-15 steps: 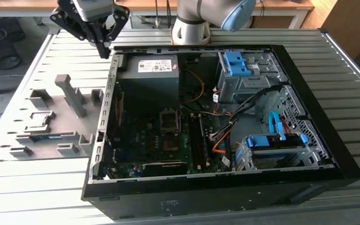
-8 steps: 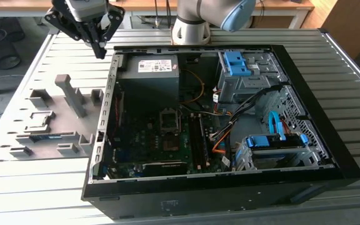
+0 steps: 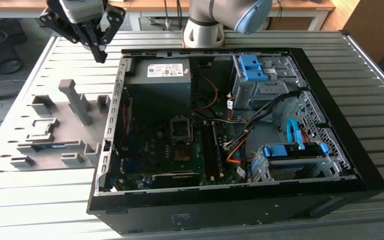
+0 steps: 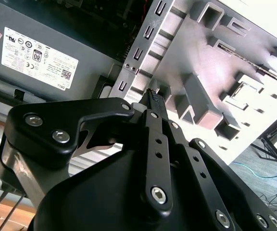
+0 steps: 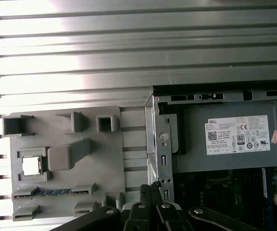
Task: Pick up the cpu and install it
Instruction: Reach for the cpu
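Silver-grey cpu (image 5: 32, 166) lies flat in a square pocket of the grey holder (image 5: 107, 161). End effector (image 3: 100, 56) hangs apart from it, fingers pressed together, empty. Advised: spread fingers, centre squarely over chip, descend level.

The computer case (image 3: 212, 210) lies on the tabletop (image 3: 352, 55), with the parts tray (image 3: 72, 132) just beside it on the exterior view's left. The cpu (image 5: 32, 165) sits in a tray pocket, the memory stick (image 5: 52, 192) in a slot nearby.
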